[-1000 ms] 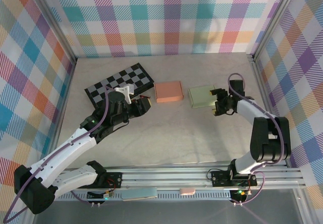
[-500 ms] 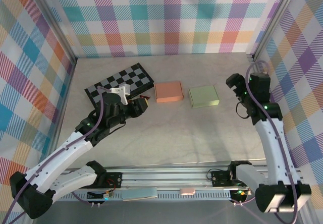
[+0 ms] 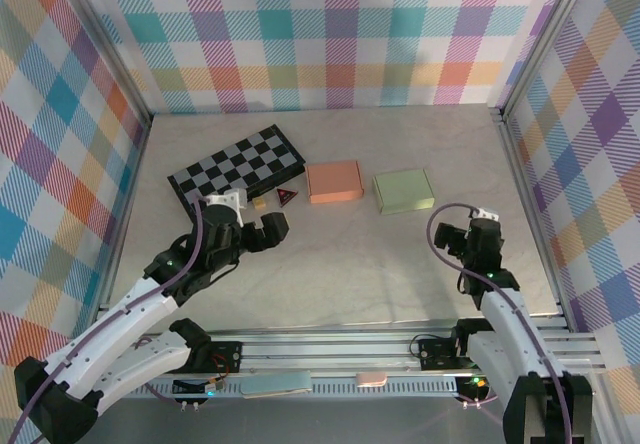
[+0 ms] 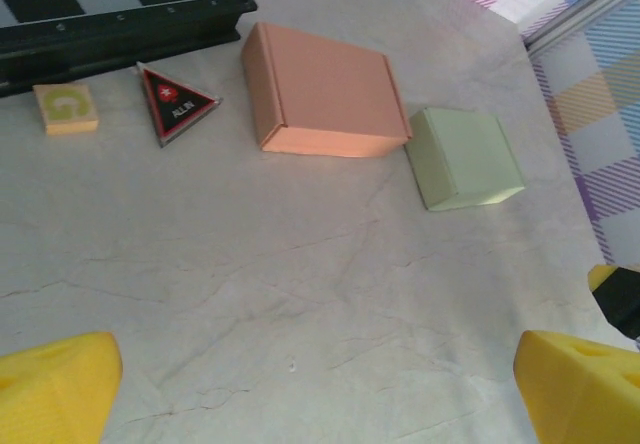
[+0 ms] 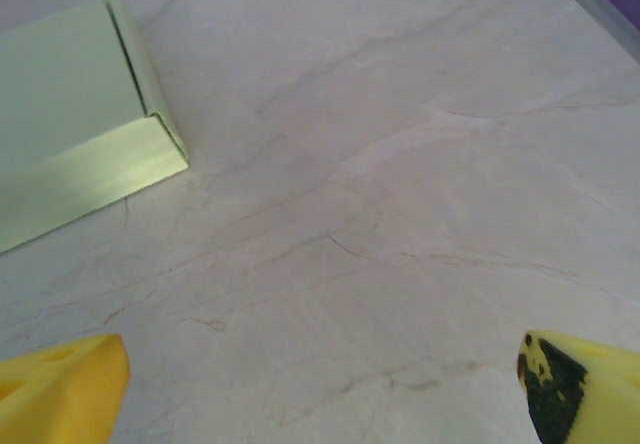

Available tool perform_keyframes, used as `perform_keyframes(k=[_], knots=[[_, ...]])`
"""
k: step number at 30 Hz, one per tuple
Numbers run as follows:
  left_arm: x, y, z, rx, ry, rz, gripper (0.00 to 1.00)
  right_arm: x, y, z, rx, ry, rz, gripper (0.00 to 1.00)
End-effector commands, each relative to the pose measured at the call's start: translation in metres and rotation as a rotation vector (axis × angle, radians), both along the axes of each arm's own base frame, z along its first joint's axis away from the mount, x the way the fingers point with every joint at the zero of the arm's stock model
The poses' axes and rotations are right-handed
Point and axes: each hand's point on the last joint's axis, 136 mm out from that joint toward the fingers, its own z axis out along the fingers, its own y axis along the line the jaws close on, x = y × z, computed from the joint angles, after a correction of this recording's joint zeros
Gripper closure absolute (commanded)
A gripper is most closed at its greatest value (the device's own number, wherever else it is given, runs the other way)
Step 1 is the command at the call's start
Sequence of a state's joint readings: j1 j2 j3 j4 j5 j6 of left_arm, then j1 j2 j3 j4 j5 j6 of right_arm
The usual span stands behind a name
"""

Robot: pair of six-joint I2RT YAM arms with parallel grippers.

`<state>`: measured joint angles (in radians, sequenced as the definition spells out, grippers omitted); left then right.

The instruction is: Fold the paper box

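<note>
- Risk: left claw (image 3: 275, 227), fingers wide apart and empty, hangs near a triangle token (image 3: 287, 197) and letter tile (image 3: 261, 203); a reach toward the orange box (image 3: 334, 180) could sweep them aside.
- Risk: right claw (image 3: 445, 236), also spread and empty, sits near the green box (image 3: 403, 191); a one-sided push would probably slide it, not crease it.
- Boxes: both closed, side by side, apart, mid-table.
- Table (image 3: 340, 264): pale, marbled, smooth; likely little grip.
- Room: plaid walls (image 3: 320, 34); checkerboard (image 3: 238, 166) back left.
</note>
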<state>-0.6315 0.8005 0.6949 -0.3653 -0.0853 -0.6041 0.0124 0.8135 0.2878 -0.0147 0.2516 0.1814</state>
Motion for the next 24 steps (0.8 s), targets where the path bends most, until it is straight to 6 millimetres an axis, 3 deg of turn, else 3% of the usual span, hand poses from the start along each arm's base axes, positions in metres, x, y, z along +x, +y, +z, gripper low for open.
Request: perform_keyframes(k=[1,6,12,16,24], knots=[[-0.001,0.013,-0.005,0.033,-0.013,0.038,0.00,0.039,0.016,0.041,0.008,-0.240,0.103,0.01],[-0.003,0.018,-0.011,0.039,-0.009,0.054,0.00,0.062,0.025,0.026,0.050,-0.260,0.136,0.01],[-0.008,0.018,-0.013,0.029,0.014,0.045,0.00,0.093,0.038,0.030,0.009,-0.282,0.236,0.01],[-0.010,0.020,-0.011,0.025,0.016,0.047,0.00,0.101,0.035,0.028,-0.022,-0.303,0.248,0.01],[-0.012,0.021,-0.006,0.025,0.014,0.044,0.00,0.110,0.036,0.004,-0.025,-0.291,0.258,0.01]])
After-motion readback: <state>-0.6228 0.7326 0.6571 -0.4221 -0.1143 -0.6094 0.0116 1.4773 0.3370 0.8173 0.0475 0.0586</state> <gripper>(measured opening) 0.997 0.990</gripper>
